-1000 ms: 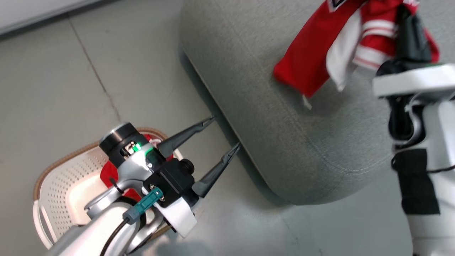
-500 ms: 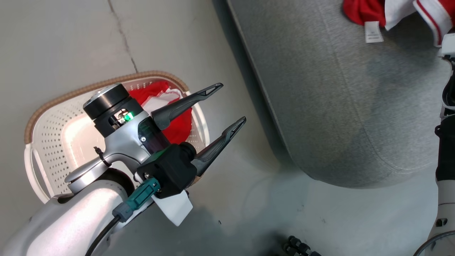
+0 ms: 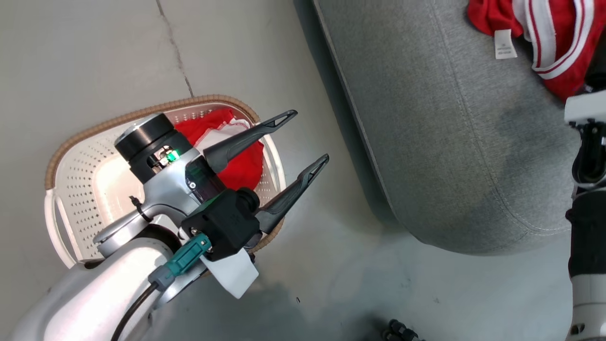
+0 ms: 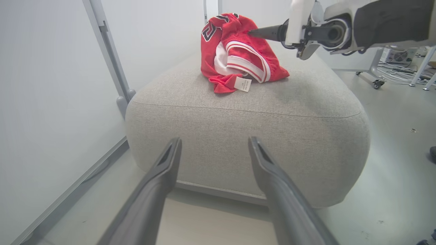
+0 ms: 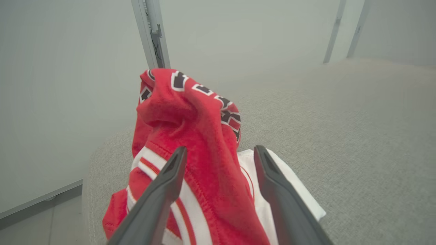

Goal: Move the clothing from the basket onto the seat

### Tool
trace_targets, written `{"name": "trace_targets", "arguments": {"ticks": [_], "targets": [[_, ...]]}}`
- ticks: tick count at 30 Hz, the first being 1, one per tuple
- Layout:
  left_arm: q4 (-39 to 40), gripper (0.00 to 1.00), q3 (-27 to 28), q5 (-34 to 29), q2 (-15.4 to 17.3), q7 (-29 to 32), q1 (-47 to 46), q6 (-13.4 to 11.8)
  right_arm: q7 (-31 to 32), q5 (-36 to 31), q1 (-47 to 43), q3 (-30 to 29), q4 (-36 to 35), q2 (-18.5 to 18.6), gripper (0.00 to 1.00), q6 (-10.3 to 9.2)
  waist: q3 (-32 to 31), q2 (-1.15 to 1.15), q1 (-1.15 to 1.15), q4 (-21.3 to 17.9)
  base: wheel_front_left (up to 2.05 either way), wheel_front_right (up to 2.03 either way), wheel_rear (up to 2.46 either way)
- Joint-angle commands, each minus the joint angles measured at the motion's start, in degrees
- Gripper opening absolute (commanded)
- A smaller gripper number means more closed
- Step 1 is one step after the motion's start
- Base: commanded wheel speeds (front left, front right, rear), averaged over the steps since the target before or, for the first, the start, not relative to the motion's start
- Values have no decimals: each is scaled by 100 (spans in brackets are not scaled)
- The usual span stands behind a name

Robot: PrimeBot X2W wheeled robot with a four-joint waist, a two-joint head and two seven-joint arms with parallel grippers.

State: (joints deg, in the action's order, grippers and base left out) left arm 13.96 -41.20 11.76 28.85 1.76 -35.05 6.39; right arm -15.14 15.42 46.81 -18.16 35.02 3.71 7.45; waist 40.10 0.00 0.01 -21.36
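Obs: right tool point(image 5: 220, 149) has its fingers spread, straddling a fold of the red jersey with black white-edged lettering point(image 4: 235, 51) without pinching it. The jersey sits heaped on the large grey fabric-upholstered seat point(image 3: 426, 142). The left tool point(image 3: 309, 135) is spread wide and empty, above the cream-white perforated plastic basket point(image 3: 71, 199) on the floor beside the seat. A red garment with white trim point(image 3: 241, 168) lies crumpled at the basket's seat-side end. Judgement: jersey placed, this pickup comes next. Lift the right tool straight clear so cloth isn't dragged. Lower the left tool onto the thickest fold, away from the wall, and close fully.
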Motion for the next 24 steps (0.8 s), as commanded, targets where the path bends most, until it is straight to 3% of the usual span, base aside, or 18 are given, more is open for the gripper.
{"name": "trace_targets", "arguments": {"ticks": [1,9,24], "targets": [[-60,100,6,46,-28,-78,69,-55,-17,-61,-168,-6,-146,6,100,7,-195,0,-1,8,0,0,0],[-469,100,54,261,-266,-503,457,-371,-17,-206,-1114,434,-920,-51,100,7,-917,0,-1,199,0,0,0],[-1263,100,445,919,-783,-1346,1374,-1077,-17,-410,-2406,1696,-1873,-55,100,6,-2075,0,-1,1338,0,0,0]]}}
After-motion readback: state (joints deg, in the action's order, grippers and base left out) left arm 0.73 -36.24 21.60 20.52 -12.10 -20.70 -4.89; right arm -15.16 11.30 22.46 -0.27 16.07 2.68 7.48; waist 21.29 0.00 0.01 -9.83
